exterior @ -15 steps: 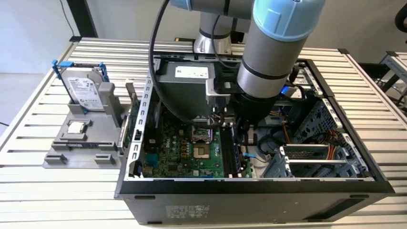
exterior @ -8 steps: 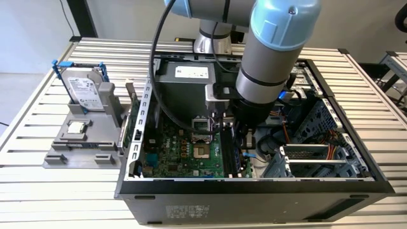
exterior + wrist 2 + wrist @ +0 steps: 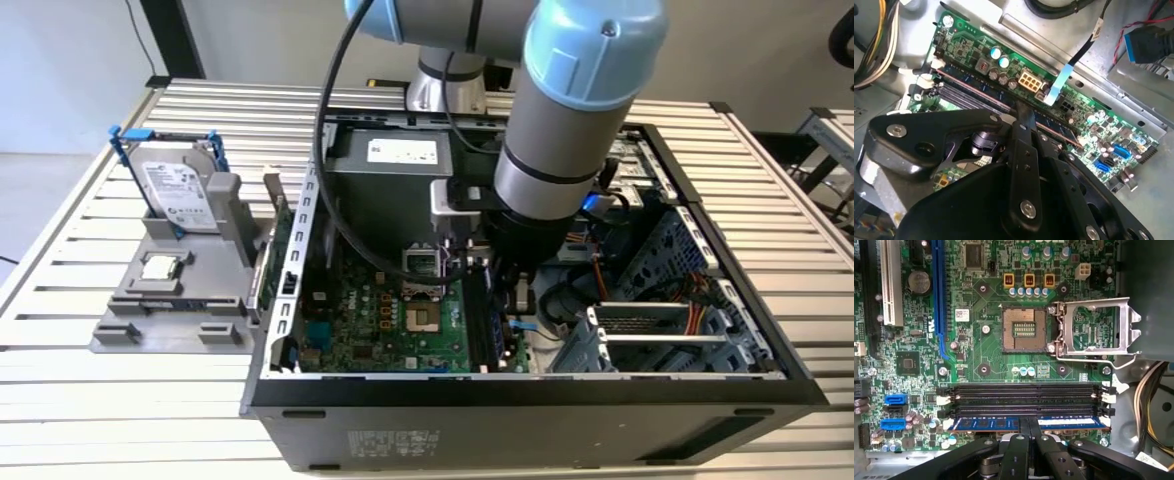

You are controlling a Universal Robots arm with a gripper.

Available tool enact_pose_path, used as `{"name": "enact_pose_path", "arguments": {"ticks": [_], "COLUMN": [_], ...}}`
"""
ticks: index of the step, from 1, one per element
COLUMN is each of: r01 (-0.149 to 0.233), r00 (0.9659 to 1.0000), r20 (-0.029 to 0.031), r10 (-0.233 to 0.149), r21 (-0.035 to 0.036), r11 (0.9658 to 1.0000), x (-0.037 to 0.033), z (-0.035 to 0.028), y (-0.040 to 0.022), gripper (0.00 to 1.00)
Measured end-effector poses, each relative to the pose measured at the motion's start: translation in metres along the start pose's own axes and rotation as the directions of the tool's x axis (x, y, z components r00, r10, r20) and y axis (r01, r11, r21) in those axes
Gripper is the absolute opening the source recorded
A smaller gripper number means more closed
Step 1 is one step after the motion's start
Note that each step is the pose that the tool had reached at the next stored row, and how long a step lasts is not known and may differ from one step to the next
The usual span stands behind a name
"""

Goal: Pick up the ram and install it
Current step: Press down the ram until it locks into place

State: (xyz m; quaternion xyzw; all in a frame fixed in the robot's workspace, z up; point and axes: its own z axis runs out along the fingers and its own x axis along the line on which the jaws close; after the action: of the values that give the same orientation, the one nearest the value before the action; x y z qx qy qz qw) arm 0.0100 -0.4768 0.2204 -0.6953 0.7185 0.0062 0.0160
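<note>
Ram (image 3: 1064, 423) sits in motherboard (image 3: 989, 350) edge slot, w/ gripper (image 3: 1029, 432) fingers pinching its middle. Seating approx. done; latches unconfirmed; release left.

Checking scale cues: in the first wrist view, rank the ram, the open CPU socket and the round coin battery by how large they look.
1. The ram, longest, spanning nearly a whole slot, partly hidden by the gripper.
2. The open CPU socket, a broad square.
3. The coin battery, clearly smallest.
All sit on the motherboard, so nearness hardly skews this.
</note>
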Motion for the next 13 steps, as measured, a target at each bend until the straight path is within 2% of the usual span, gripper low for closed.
{"name": "enact_pose_path", "arguments": {"ticks": [1, 3, 13], "r01": [0.0, 0.0, 0.0], "r00": [1.0, 1.0, 1.0], "r20": [0.0052, 0.0024, 0.0023], "r10": [0.0, 0.0, 0.0], "r21": [0.0011, 0.0005, 0.0005], "r11": [1.0, 1.0, 1.0], "x": [-0.0002, 0.0001, -0.0013], "z": [-0.0024, -0.0123, -0.0578], "y": [-0.0001, -0.0001, -0.0007], "gripper": [0.0, 0.0, 0.0]}}
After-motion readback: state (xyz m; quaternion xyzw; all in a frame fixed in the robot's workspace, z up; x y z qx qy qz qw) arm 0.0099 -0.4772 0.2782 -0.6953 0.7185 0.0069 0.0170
